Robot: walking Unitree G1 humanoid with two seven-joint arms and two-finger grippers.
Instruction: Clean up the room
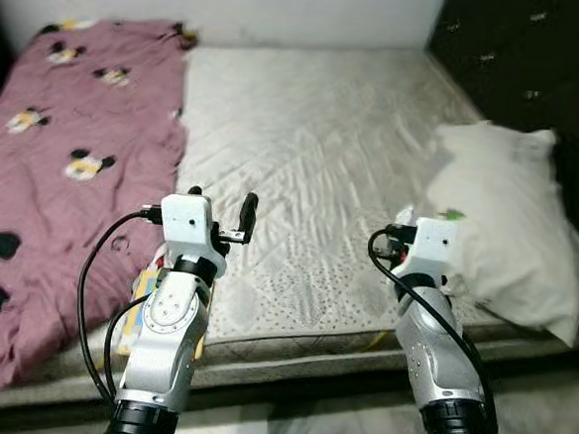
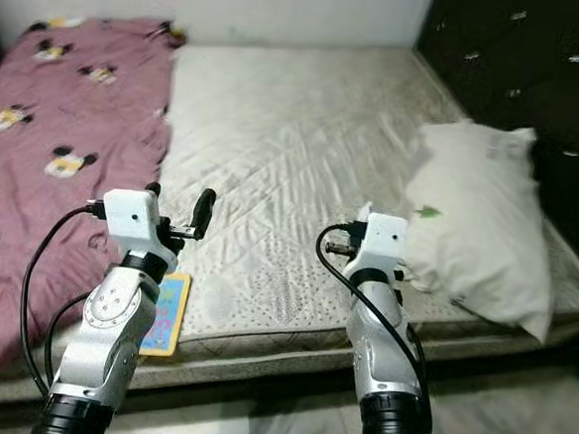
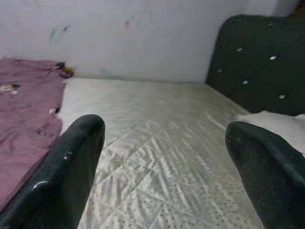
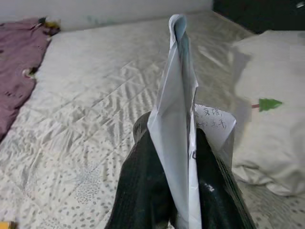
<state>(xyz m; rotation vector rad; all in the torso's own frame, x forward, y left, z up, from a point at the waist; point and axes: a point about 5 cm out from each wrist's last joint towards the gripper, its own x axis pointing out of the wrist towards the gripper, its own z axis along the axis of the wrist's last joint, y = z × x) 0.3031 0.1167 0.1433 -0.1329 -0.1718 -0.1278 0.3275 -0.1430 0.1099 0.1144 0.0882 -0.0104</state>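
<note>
My right gripper [image 4: 174, 138] is shut on a folded white sheet of paper [image 4: 178, 71] with handwriting on it, which stands upright between the black fingers. It hovers over the front right of the white quilted mattress [image 1: 315, 129], just beside a white pillow [image 1: 508, 222]. Above the mattress's front left part my left gripper [image 1: 223, 204] is open with nothing between its fingers. A colourful flat booklet [image 2: 166, 313] lies at the mattress's front edge, under my left arm.
A maroon blanket [image 1: 65, 162] with cartoon mouse prints covers the left side of the bed. A dark tufted headboard [image 1: 539, 56] stands along the right, behind the pillow. A pale wall runs along the far side. The floor shows below the bed's front edge.
</note>
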